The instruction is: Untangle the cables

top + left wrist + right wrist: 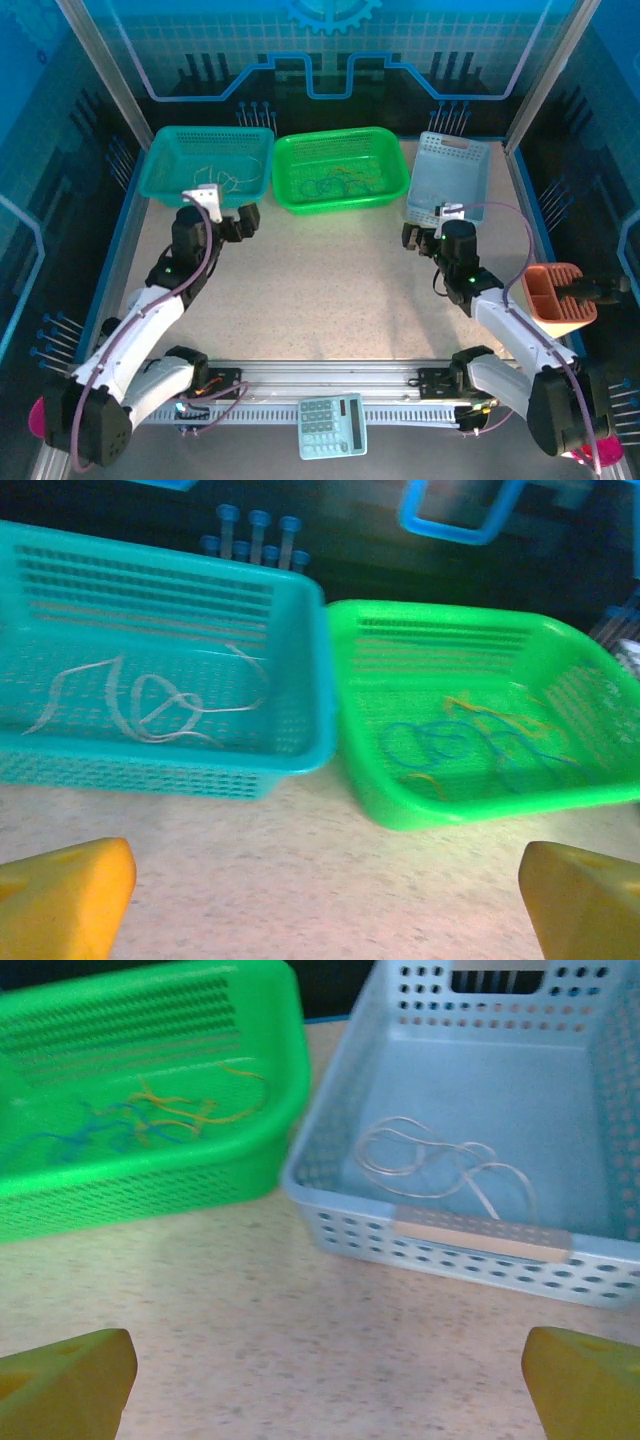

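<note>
Both jaws stand released and empty: left gripper (320,905) and right gripper (325,1385), either side of centre. 1 white cable (150,705) lies in the teal basket (150,772), upper left. The blue and orange cables (470,745) tangle in the green basket (480,808). A second white cable (440,1165) lies in the pale-blue basket (350,1232), upper right.

The left arm (150,310) and right arm (515,335) have white links and black joints, each with a thick purple cable (95,375) running alongside. Both carry yellow-orange wedge fingertips (60,895). A small green light possibly glows near each wrist.
</note>
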Available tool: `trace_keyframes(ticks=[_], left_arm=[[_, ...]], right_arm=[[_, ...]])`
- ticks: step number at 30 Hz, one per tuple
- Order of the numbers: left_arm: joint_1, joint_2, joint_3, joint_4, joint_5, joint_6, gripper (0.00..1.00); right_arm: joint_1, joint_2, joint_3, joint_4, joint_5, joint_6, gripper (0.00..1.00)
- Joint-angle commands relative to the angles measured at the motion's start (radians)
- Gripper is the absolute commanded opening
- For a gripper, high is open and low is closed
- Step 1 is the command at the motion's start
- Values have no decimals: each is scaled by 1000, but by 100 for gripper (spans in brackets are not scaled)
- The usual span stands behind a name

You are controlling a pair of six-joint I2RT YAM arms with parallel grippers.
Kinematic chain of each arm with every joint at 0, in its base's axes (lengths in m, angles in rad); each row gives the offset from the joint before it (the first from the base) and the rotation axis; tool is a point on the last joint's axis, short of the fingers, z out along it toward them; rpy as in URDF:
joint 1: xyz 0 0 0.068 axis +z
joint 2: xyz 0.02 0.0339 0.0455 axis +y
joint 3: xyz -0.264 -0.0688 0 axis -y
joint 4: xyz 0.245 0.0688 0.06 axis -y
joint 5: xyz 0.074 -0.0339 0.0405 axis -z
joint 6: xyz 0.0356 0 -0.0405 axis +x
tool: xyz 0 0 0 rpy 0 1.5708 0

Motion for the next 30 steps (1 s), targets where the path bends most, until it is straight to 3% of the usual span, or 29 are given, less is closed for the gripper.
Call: trace_keyframes(ticks=[1,6,8,15,20,22,24,30], left_arm=[[42,-37,-124,208,-101,62,99],[99,34,-257,402,-239,135,99],[116,92,-285,471,-243,137,99],[124,408,-324,845,-196,183,99],[135,581,-346,1035,-124,196,99],[139,653,-363,1138,-60,221,99],[144,627,-341,1042,-17,218,99],[203,627,-247,871,121,192,99]], right_arm=[[-24,42,4,169,132,-107,100],[-34,129,-6,236,156,-179,100],[-42,169,-35,310,173,-199,100],[-58,344,-127,640,175,-273,100],[-103,472,-155,840,33,-291,100],[-113,473,-144,793,-42,-291,100],[-126,542,-185,960,-88,-307,100],[-193,514,-95,728,-255,-274,100]])
